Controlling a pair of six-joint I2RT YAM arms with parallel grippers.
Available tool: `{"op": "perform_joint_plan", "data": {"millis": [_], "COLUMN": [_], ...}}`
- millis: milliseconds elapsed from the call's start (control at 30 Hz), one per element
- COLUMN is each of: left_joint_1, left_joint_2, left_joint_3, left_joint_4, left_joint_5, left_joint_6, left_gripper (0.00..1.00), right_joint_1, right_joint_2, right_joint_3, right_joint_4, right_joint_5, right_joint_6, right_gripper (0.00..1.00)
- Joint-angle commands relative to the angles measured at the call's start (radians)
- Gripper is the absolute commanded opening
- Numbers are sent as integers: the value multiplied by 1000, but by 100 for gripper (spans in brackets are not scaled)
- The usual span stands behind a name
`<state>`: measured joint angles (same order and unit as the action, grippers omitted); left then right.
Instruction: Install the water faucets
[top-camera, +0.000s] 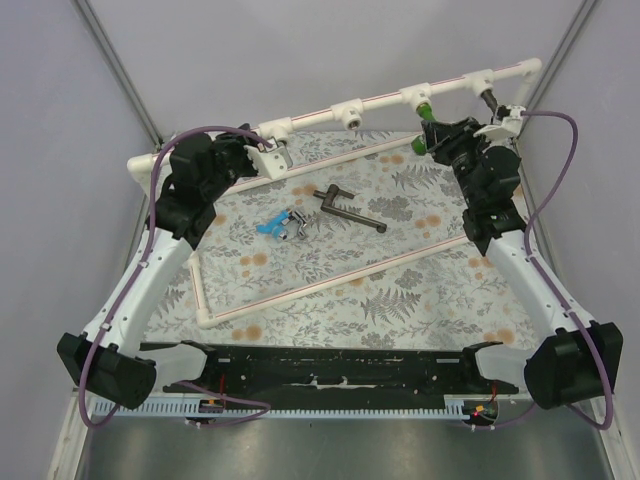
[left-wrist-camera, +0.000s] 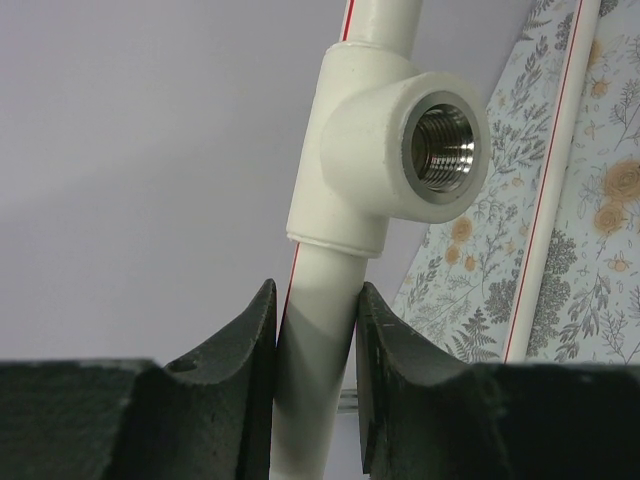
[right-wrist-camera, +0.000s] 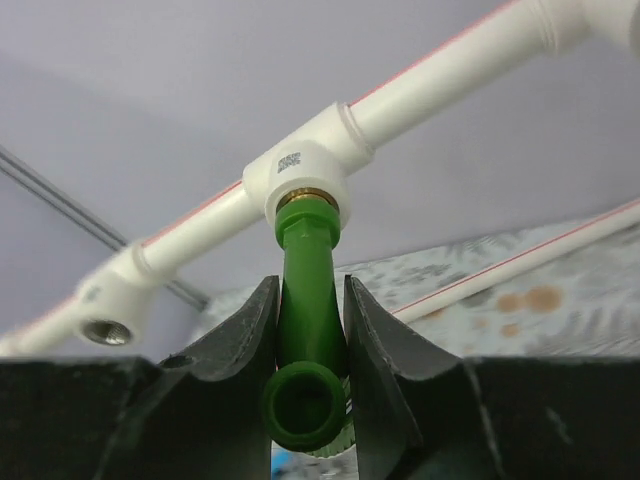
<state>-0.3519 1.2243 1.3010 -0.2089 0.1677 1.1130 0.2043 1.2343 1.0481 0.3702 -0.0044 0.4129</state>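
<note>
The right gripper (right-wrist-camera: 309, 300) is closed on the green faucet (right-wrist-camera: 300, 240), which sits in a tee (right-wrist-camera: 300, 170). The left gripper (left-wrist-camera: 317, 300) clamps the pipe (left-wrist-camera: 310, 420). The blue faucet (top-camera: 270, 226), silver faucet (top-camera: 296, 223) and grey faucet (top-camera: 350, 208) lie on the table (top-camera: 400, 290), not yet installed.

green faucet (right-wrist-camera: 305, 250) — bright glossy green, with a brass-yellow ring at its top. light blue faucet (top-camera: 268, 227); silver faucet (top-camera: 296, 223) shiny with a dark handle; dark grey faucet (top-camera: 352, 211). white pipe (top-camera: 380, 98) carries a thin red stripe; its tee fitting (left-wrist-camera: 350, 110) is white with a silver metal thread. tablecloth (top-camera: 400, 290) — pale, printed with grey ferns and orange blossoms. left gripper (left-wrist-camera: 317, 300) and right gripper (right-wrist-camera: 309, 290) black; cables (top-camera: 557, 150) purple; arm links (top-camera: 135, 290) white; walls (top-camera: 300, 50) plain pale lilac-grey.
</note>
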Motion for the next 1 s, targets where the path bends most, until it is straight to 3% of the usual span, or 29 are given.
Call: {"op": "perform_joint_plan", "data": {"millis": [0,100,233,467,533,667,800,967], "left_joint_1": [-21,-21,-21,-19,-21,-21,-21,-21], "left_joint_2": [15,17,11,3,3,0,-5,-6], "left_joint_3": [-16,-22,-31,-42,-45,-52,-51,-49], "left_joint_4": [5,11,19,28,29,34,36,36], "left_joint_5": [73,73,72,61,58,55,61,61], "left_joint_6": [-179,-179,-180,-180,-180,-182,-186,-186], "left_gripper": [2,2,2,2,2,2,2,2], "right_joint_1": [-13,-22,-23,-31,-32,-43,-45,-45], "right_joint_2": [80,145,162,28,-33,-142,-257,-317], "right_joint_3": [-16,-62,6,-46,-94,-112,-117,-59], "right_joint_4": [-160,-103,-146,-134,-75,-109,-143,-253], "right_joint_5": [94,8,-23,82,115,145,173,-37], "right_joint_6": [954,1291,1168,882,795,499,142,-479], "right_gripper": [0,0,2,51,61,75,81,81]}}
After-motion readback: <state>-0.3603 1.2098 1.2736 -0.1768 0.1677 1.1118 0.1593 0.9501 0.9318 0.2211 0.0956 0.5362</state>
